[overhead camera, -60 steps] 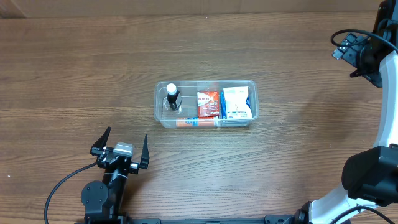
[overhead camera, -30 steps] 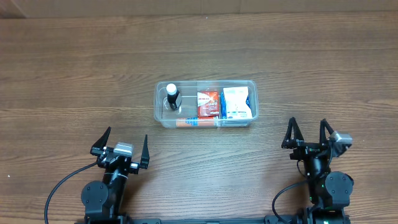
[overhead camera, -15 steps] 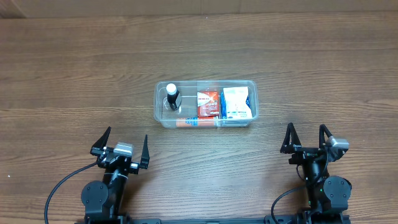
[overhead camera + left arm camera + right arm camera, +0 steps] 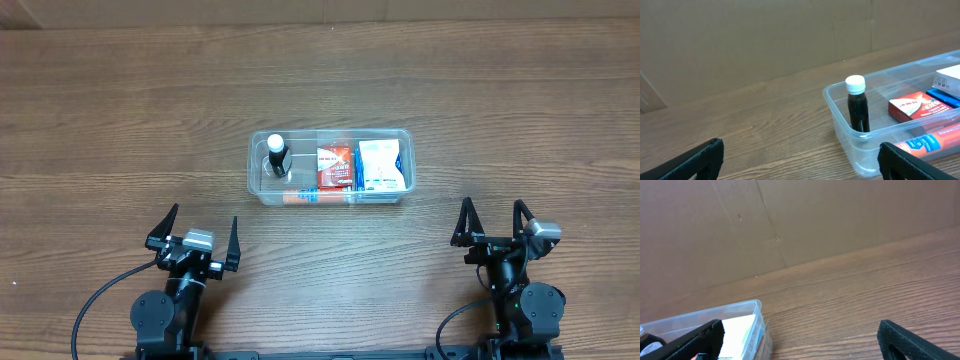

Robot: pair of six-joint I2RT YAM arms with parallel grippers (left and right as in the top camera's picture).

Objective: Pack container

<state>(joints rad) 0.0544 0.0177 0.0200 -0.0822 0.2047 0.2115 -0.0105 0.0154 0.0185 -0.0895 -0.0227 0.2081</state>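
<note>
The clear plastic container [image 4: 258, 178] sits at the table's middle. In it stand a small dark bottle with a white cap [image 4: 276, 156] at the left, a red box [image 4: 333, 167], a blue item [image 4: 355, 170], a white packet [image 4: 384, 164] at the right and an orange tube [image 4: 315, 198] along the front wall. My left gripper [image 4: 196, 240] is open and empty near the front edge, left of the container. My right gripper [image 4: 492, 227] is open and empty near the front edge, right of it. The left wrist view shows the container [image 4: 837, 107] with the bottle [image 4: 858, 105] and red box [image 4: 912, 106]. The right wrist view shows the container's corner [image 4: 756, 305].
Bare wooden table all round the container. A brown cardboard wall [image 4: 765, 35] stands behind the table's far edge; it also shows in the right wrist view [image 4: 790, 215].
The right arm came down from the far right edge and settled at the front right with its gripper open. The left arm and the container's contents have not moved.
</note>
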